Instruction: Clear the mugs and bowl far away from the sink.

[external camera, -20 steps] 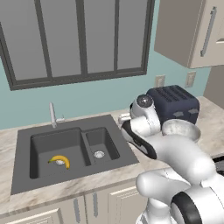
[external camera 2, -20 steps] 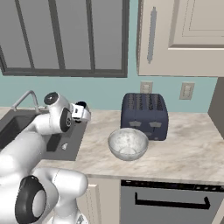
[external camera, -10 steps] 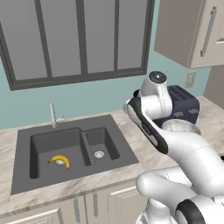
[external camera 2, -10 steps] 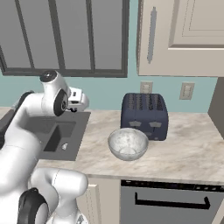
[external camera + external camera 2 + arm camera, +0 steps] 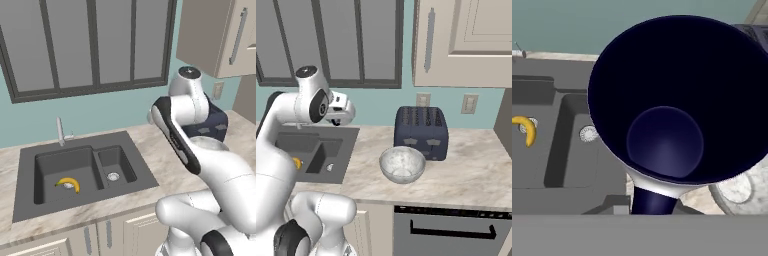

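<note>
A pale mug (image 5: 667,145) with a dark rim, dark inside and dark handle looms close in the hand view, lifted in the air with my gripper (image 5: 341,114) shut on it. It hangs over the counter just right of the dark grey sink (image 5: 80,202), by the small basin (image 5: 587,150). The whitish-grey speckled bowl (image 5: 402,164) sits on the counter in front of the toaster, to the right of the mug; its rim (image 5: 739,187) shows at the lower right of the hand view. In the left base view the arm hides the hand.
A dark blue toaster (image 5: 421,132) stands against the wall behind the bowl. A yellow banana (image 5: 68,184) lies in the large left basin. A thin silver faucet (image 5: 60,131) rises behind the sink. Wall cabinets (image 5: 466,40) hang above the counter.
The arm has risen and carried the hand with the mug up and slightly toward the sink side. The bowl, toaster and banana have stayed put.
</note>
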Tool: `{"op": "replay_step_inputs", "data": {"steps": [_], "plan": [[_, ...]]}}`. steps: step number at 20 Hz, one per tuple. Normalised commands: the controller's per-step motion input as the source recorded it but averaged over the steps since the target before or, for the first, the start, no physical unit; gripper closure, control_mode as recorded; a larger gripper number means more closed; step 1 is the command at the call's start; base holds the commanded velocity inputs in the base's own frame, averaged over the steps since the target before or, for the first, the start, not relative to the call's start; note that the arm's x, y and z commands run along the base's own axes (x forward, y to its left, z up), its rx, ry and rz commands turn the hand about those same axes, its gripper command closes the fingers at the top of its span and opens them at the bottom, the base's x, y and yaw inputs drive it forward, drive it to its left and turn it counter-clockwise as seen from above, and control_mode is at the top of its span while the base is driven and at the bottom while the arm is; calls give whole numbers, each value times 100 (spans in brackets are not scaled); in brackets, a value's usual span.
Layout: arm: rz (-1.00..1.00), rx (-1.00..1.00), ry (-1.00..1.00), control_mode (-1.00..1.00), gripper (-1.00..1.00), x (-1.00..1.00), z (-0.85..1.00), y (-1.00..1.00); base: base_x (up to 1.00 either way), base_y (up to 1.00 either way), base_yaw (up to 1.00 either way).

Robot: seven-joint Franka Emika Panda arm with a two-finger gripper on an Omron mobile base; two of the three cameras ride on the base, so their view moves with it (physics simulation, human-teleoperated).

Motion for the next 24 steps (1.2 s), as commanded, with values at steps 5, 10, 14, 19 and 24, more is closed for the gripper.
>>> {"op": "replay_step_inputs", "data": {"steps": [5,10,14,19,24], "plan": [[0,14,4,-100,100,-70,3,-33,0,0,0],[5,5,-2,-100,100,-74,0,-2,0,0,0],[6,0,-12,-100,100,-65,26,0,0,0,0],[0,0,-1,-100,100,-55,42,1,0,0,0],[-3,0,3,-100,100,-37,11,0,0,0,0]]}}
